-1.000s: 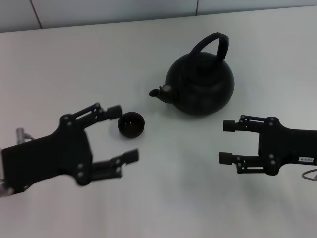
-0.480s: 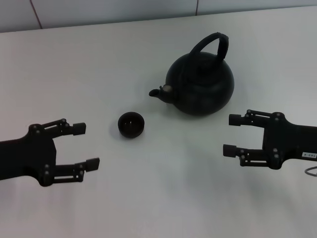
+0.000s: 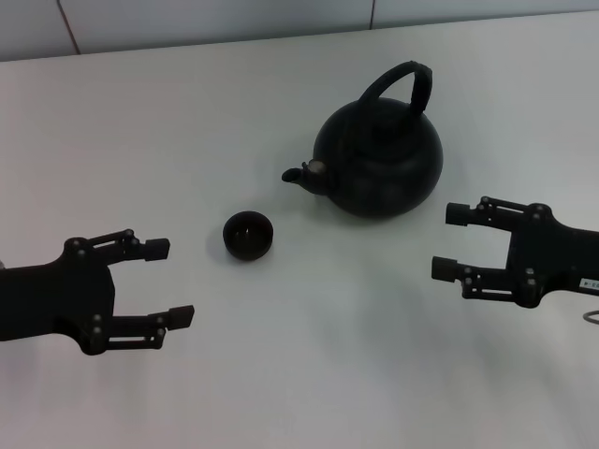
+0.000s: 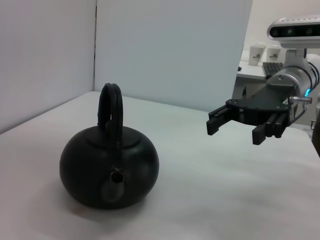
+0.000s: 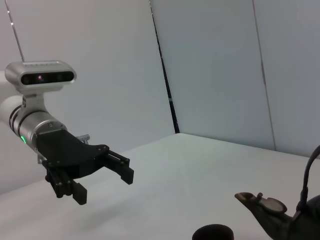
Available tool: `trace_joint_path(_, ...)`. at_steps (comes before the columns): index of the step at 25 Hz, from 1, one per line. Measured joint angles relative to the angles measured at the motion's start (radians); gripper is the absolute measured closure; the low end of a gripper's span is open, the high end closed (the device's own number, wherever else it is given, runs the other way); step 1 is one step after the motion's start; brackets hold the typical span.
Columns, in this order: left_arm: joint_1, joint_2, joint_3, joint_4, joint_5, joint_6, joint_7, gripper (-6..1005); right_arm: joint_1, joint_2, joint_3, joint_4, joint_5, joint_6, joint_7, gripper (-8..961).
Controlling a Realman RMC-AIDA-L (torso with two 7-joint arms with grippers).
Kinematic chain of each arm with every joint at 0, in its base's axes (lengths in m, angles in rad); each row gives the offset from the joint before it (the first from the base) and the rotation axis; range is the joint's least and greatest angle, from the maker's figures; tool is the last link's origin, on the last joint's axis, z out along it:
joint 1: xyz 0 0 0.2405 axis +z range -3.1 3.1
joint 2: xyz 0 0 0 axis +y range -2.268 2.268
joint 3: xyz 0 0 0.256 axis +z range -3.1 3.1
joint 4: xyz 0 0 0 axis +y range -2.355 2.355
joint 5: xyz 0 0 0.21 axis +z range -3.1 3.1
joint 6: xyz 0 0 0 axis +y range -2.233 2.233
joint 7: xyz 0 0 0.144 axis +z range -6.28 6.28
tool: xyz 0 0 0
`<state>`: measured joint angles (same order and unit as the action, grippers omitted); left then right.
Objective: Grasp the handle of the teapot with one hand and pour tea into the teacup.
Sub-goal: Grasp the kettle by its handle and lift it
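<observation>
The teapot (image 3: 378,159) stands toward the table's far right, its handle (image 3: 404,82) arched upright, spout facing the teacup (image 3: 248,235) near the middle. The right gripper (image 3: 454,243), fingers spread and empty, hovers nearer the front edge; it should rise and close squarely across the flat handle's top. The left gripper (image 3: 167,281) waits open by the front left. The white table (image 3: 187,122) meets pale wall panels.

right wrist: round matte black teapot (image 5: 295,220) cut by edge | small black teacup (image 5: 213,233) only rim visible
</observation>
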<state>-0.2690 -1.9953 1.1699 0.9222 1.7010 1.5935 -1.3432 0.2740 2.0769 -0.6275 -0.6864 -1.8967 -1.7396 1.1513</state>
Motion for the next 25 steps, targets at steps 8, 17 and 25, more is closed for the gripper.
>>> trace_joint_path(8, -0.008, -0.01, -0.001, 0.01, 0.014, 0.001, -0.004, 137, -0.029, 0.003, 0.083, -0.005, 0.001, 0.0, 0.0, 168)
trace_joint_path(17, -0.022, -0.027, -0.003, 0.023, 0.043, -0.009, -0.005, 137, -0.044, 0.005, 0.302, 0.026, 0.001, 0.031, -0.004, 168)
trace_joint_path(25, -0.038, -0.029, -0.003, 0.026, 0.054, -0.009, -0.006, 137, 0.008, 0.005, 0.34, 0.082, 0.001, 0.116, -0.011, 168)
